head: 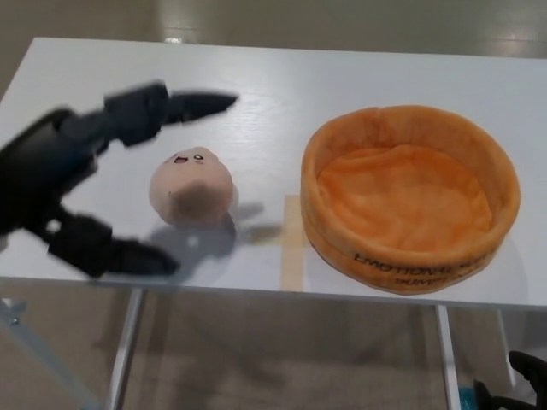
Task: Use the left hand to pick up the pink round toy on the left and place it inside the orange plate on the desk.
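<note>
We see bare desk [256, 85] behind and in front of the pink toy [192, 185]. Toward the right edge, the orange plate's [410, 196] tall soft rim walls that side; a clear strip separates them.

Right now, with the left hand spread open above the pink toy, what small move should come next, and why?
Probably lower the left hand and close it on the pink toy. The hand is open, still high above the desk, so the toy sits below it, apparently untouched. The orange plate waits empty to the right.
</note>
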